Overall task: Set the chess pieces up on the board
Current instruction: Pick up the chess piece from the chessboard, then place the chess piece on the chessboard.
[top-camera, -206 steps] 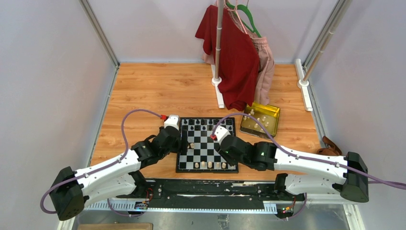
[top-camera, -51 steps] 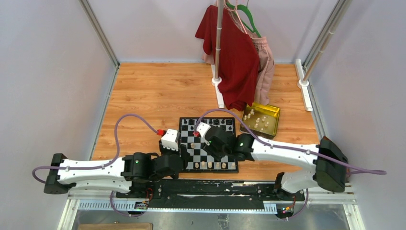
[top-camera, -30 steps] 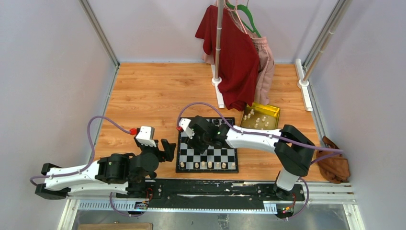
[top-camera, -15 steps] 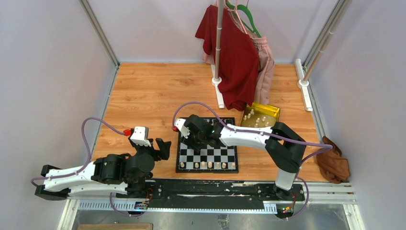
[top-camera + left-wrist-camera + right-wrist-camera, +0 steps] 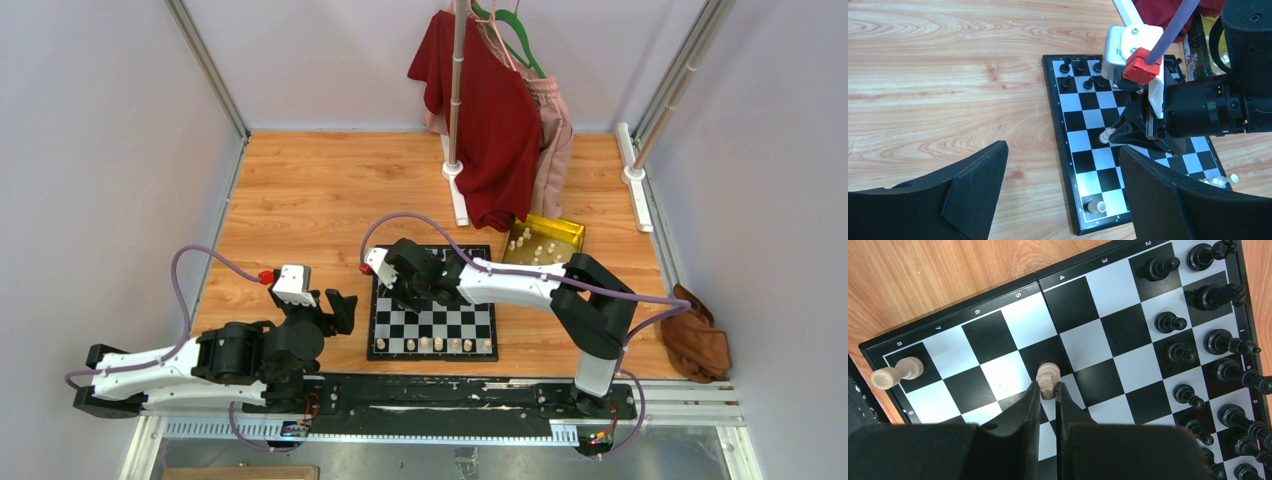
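Note:
The checkered board (image 5: 371,330) lies in front of the arms. My right gripper (image 5: 405,291) is over its left side, shut on a cream piece (image 5: 1048,376) held between the fingertips (image 5: 1034,390); the left wrist view shows this piece (image 5: 1105,135) too. I cannot tell whether it touches the board. Black pieces (image 5: 1218,342) fill the far rows (image 5: 430,256). Several cream pieces (image 5: 430,344) stand on the near row, one in the near left corner (image 5: 1094,206). My left gripper (image 5: 338,306) is open and empty over the wood, left of the board (image 5: 1063,150).
A yellow-gold tin (image 5: 577,236) with several cream pieces in it stands at the board's far right corner. A clothes rack with a red garment (image 5: 490,110) stands behind the board. A brown object (image 5: 697,345) lies at the right edge.
The left arm has drawn back to the left, off the board. The right gripper has moved left across the board to the cream piece. Almost nothing has moved in the last half second.

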{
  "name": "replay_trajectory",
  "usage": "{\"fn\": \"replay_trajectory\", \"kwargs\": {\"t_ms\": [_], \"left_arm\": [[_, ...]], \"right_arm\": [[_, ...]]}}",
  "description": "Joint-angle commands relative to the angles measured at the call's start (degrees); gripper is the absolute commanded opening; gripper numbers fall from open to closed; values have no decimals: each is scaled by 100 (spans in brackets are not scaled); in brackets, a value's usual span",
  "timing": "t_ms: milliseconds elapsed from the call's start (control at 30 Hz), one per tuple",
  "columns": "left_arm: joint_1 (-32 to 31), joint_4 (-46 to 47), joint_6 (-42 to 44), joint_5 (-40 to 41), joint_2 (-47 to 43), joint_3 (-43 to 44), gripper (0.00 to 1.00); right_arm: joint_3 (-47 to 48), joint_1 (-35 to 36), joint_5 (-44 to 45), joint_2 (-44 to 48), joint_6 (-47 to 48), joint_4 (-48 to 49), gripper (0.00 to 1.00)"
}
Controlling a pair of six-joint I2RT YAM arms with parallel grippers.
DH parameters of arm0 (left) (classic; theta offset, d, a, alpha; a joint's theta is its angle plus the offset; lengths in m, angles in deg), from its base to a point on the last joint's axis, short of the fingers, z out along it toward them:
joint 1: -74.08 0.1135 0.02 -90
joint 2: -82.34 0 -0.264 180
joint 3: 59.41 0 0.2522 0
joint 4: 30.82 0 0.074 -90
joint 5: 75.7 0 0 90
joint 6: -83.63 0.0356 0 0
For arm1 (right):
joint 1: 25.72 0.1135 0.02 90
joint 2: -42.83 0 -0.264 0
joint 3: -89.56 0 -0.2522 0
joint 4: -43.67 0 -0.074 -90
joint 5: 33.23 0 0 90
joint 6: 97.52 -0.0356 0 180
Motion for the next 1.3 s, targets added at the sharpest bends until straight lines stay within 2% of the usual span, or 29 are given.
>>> {"fn": "replay_trajectory", "kwargs": {"t_ms": [0,100,433,800,867,967,1100,1267], "left_arm": [[-52,-91,-226,269,-74,-30,88],[-52,-210,-362,361,-68,10,88],[-46,-1160,-1471,1419,228,469,88],[-43,-1170,-982,2720,393,1049,87],[-43,-798,-392,2802,512,1162,88],[-26,525,1113,2614,770,1194,89],[24,2001,2705,2168,1387,1357,94],[171,3166,4055,1708,2156,2023,95]], "right_arm": [[121,-61,-75,17,106,-9,5],[70,-51,-98,75,94,11,0],[12,100,-101,315,73,-28,0],[-92,470,89,698,-60,-176,0],[-106,562,139,758,-91,-206,0],[-159,691,262,852,-126,-244,0],[-326,747,364,1012,-187,-276,0],[-552,756,401,1241,-243,-300,0]]}}
